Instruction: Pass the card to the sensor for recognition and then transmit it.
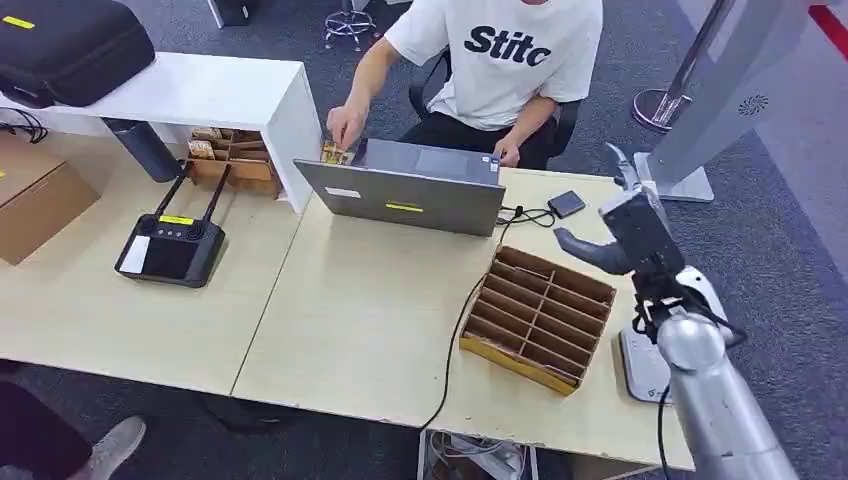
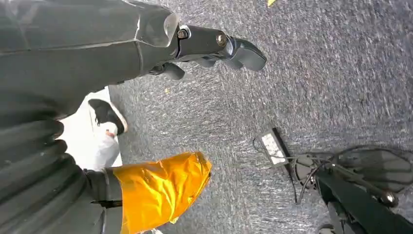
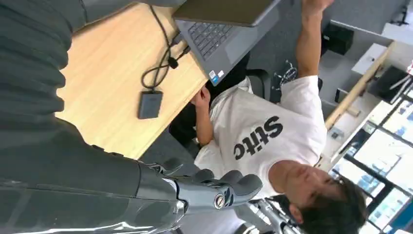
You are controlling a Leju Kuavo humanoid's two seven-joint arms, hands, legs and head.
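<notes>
Spanning grey carpet [image 1: 790, 260], pale wooden desk [image 1: 360, 320] with laptop [image 1: 415, 190], right hand [image 1: 625, 235] empty, fingers apart, left hand [image 2: 214, 48] likewise.

The sensor [image 1: 566, 203] is seen as a small, dark, flat, roughly square box with rounded corners. It is laid flat on the light wooden table [image 1: 380, 300], near the far edge, just beside the right corner of the grey laptop [image 1: 415, 185]. A black cable [image 1: 524, 214] is looped beside it and is joined to it at the laptop side. In the right wrist view the sensor [image 3: 149, 104] is shown with a plain, matt top and nothing resting on it.
</notes>
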